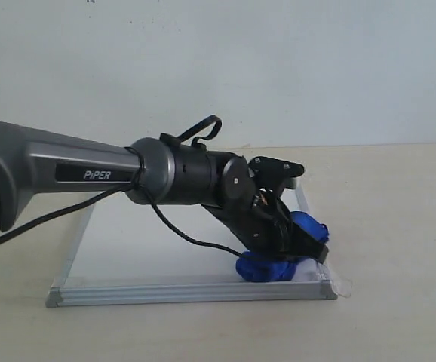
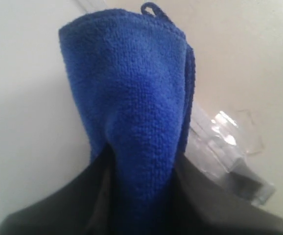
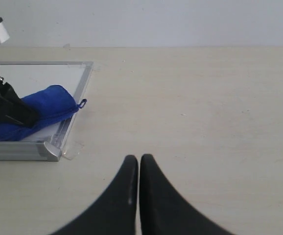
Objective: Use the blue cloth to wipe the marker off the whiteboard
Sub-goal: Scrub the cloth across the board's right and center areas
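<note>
At the near right corner of the whiteboard [image 1: 150, 241], as the exterior view has it, the blue cloth [image 1: 267, 268] sits bunched on the white surface. One fold reaches the board's right frame rail. The left gripper [image 1: 297, 247] has the cloth pinched between its black fingers, and the left wrist view shows the fabric running up out of the grip. The arm reaches across the board from its left side, with the wrist angled down onto that corner.

The marker: no red line shows on any bare part of the board in the three views. Whatever lies under the arm and cloth is hidden, so I cannot tell whether ink remains there.

Step in hand, by my reading: a wiping stroke at its end near the board's edge, or the last pass of the job. Progress looks late, given the clean surface that is visible.

Next move calls for keeping the cloth flat and loaded against the board while sweeping away from the right rail, not over it. The frame lip could snag the loose fold. It also calls for a look at the patch that is covered now.

The right gripper [image 3: 139, 164] has its fingers closed together, holding nothing. It is over the bare bench [image 1: 399, 226], well off the board's right side.
</note>
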